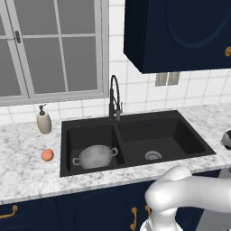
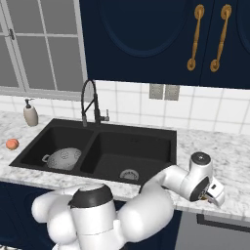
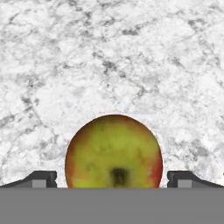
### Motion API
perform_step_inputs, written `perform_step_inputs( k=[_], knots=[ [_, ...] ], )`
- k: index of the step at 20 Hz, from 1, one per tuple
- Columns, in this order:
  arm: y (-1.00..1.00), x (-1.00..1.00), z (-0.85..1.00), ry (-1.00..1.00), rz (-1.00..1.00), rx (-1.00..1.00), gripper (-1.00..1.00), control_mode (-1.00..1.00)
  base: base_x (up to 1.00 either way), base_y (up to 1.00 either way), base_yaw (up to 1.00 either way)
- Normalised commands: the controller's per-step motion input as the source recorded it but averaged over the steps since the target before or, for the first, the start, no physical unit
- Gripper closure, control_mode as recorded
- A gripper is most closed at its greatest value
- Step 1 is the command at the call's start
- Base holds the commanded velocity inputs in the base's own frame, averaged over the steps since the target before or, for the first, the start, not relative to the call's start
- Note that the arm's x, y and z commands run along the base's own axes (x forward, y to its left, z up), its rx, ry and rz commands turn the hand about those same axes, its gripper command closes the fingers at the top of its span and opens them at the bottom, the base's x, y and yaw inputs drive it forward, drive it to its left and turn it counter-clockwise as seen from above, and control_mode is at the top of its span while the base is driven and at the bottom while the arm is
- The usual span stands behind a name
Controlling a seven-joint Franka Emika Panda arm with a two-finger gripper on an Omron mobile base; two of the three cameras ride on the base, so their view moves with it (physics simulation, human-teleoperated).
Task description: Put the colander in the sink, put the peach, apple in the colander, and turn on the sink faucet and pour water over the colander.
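The colander (image 1: pixel 95 156) sat in the left basin of the black sink (image 1: pixel 135 121), its two loop handles showing at the rim and nothing inside it that I could see. The peach (image 1: pixel 47 155) lay on the marbled counter (image 1: pixel 27 167) to the left of the sink, well apart from the colander, with a beige soap dispenser (image 1: pixel 43 120) standing farther back near the tiled wall. The tall black faucet (image 1: pixel 114 97) rose behind the divider between the two basins, and no stream came from it. Over on the right side of the counter, the arm reached low, its hand pointing down at the stone. From the hand's own camera the apple (image 3: pixel 113 152) rested on the counter, yellow-green with a reddish edge, its stem dimple facing the camera. The gripper (image 3: pixel 112 180) stood wide open, one dark fingertip (image 3: pixel 40 179) on each side of the fruit, with a sliver of counter visible between each tip and the apple's skin.
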Motion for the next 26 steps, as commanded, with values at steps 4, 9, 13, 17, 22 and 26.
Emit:
perform_step_inputs(
  k=[4,9,13,17,22,26],
  knots=[
    [-0.05,0.12,-0.15,0.00,0.00,0.00,-1.00,-1.00,0.00,0.00,0.00],
    [0.00,0.00,0.00,0.00,0.00,0.00,-1.00,-1.00,0.00,0.00,0.00],
    [0.00,0.00,0.00,0.00,0.00,0.00,-1.00,-1.00,0.00,0.00,0.00],
    [0.00,0.00,0.00,0.00,0.00,0.00,1.00,-1.00,0.00,0.00,0.00],
    [0.00,0.00,0.00,0.00,0.00,0.00,1.00,-1.00,0.00,0.00,0.00],
    [0.00,0.00,0.00,0.00,0.00,0.00,1.00,-1.00,0.00,0.00,0.00]
  ],
)
